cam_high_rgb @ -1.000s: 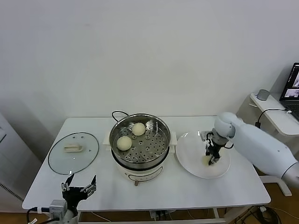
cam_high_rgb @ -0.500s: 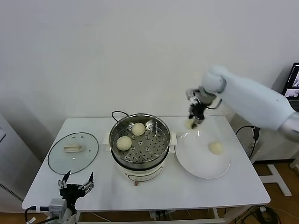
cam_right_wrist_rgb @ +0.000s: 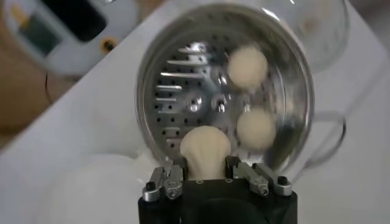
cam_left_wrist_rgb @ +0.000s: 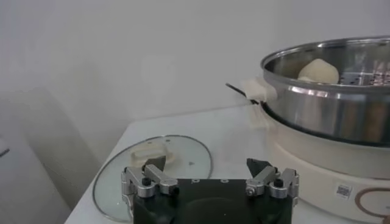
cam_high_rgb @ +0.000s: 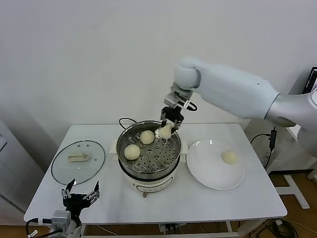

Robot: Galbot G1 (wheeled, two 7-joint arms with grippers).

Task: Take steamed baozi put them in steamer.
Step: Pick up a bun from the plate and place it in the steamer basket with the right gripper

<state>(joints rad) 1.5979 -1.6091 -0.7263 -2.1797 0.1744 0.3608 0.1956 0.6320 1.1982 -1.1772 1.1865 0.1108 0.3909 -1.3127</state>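
The right gripper [cam_high_rgb: 167,128] has its jaws clamped on a steamed baozi [cam_right_wrist_rgb: 205,146], holding it above the back rim of the steamer [cam_high_rgb: 148,171], over the perforated tray. Two baozi [cam_high_rgb: 132,151] already sit in the steamer, and one more [cam_high_rgb: 229,157] lies on the white plate [cam_high_rgb: 208,173] to the steamer's right, so the task looks a little over halfway. The left gripper [cam_high_rgb: 79,197] waits with jaws wide, low at the table's front edge near the glass lid [cam_high_rgb: 59,168].

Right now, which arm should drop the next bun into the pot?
The right. Its hand already holds a bun above the steamer. The left hand sits open at the table's front edge.
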